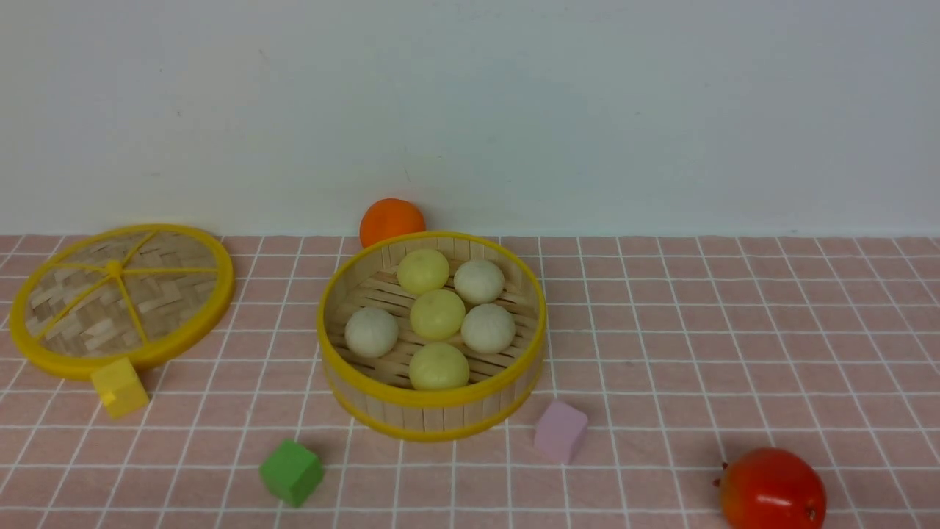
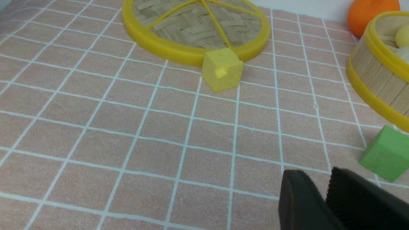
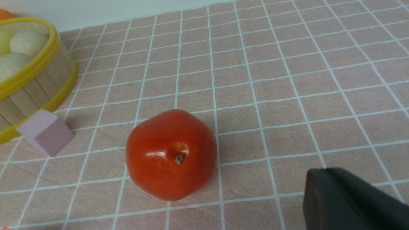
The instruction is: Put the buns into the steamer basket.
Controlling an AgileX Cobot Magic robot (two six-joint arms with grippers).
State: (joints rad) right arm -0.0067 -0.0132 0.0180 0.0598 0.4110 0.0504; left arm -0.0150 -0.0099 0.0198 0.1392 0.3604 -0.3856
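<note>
The steamer basket [image 1: 433, 400] stands in the middle of the cloth. Several buns lie inside it: three pale yellow ones [image 1: 438, 314] down the centre and three off-white ones [image 1: 487, 328] around them. Neither gripper shows in the front view. In the left wrist view my left gripper [image 2: 319, 179] hovers low over bare cloth, a narrow gap between its fingers and nothing in it; the basket's wall [image 2: 377, 76] is off to one side. In the right wrist view my right gripper [image 3: 326, 179] is one dark closed mass, empty, beside the red fruit [image 3: 171, 154]. The basket [image 3: 35, 86] is farther off.
The flat woven lid [image 1: 121, 294] lies at the left with a yellow cube [image 1: 119, 387] against its rim. A green cube [image 1: 291, 472] and a pink cube [image 1: 560, 431] sit in front of the basket. An orange [image 1: 391, 220] is behind it; the red fruit [image 1: 771, 488] is front right.
</note>
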